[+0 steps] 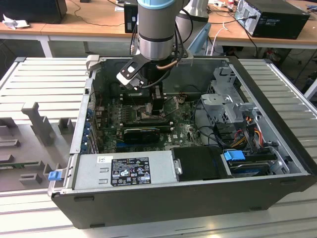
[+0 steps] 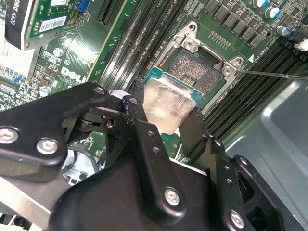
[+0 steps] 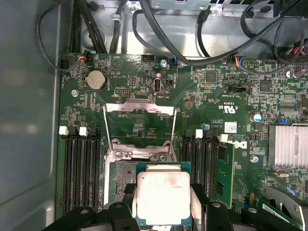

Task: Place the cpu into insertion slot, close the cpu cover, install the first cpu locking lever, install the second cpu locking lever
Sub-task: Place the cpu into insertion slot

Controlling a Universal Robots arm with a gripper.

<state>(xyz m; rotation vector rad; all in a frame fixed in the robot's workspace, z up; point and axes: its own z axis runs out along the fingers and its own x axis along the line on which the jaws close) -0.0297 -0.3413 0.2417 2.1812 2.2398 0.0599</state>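
Note:
The cpu (image 3: 162,195), a pale silver square chip on a green edge, is held flat with my gripper (image 3: 162,204) shut on it by two opposite sides. It hovers just above the insertion slot (image 3: 122,179) and overlaps it, shifted partly off its dark centre. In the second wrist view the cpu (image 2: 168,101) hangs over one edge of the insertion slot (image 2: 199,72), between black fingers (image 2: 144,139). The cpu cover (image 3: 139,107) stands flipped open beyond the socket. A thin locking lever (image 2: 269,74) sticks out beside it. In the exterior view my gripper (image 1: 156,106) is down inside the computer case (image 1: 163,198).
Long black memory slots (image 3: 82,173) flank the socket on both sides. A graphics card (image 1: 141,134), the power supply (image 1: 126,171), cables (image 3: 192,53) and a drive cage (image 1: 223,106) crowd the case. A finned heat sink (image 3: 288,147) sits on the board.

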